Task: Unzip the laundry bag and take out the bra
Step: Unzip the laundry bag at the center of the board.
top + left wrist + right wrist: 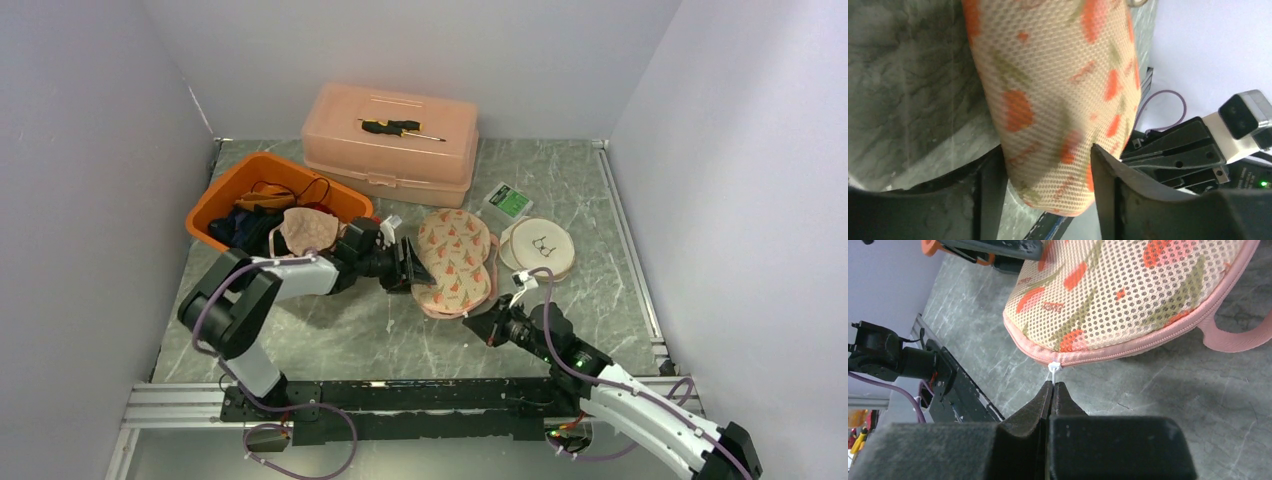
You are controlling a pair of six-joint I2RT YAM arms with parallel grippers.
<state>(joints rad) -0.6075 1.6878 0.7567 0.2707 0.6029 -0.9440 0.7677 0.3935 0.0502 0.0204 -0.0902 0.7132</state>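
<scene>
The laundry bag is a mesh pouch with an orange and green print and a pink zipped edge, lying flat mid-table. My left gripper stands open at its left end, and the bag's rounded end sits between the two fingers. At the bag's near edge my right gripper is shut on the white zipper pull, and its arm reaches in from the lower right. The zipper looks closed along the stretch I see. The bra is in the orange bin.
An orange bin of clothes stands behind the left arm. A pink lidded box with a screwdriver on it is at the back. A round white hoop and a green packet lie right of the bag.
</scene>
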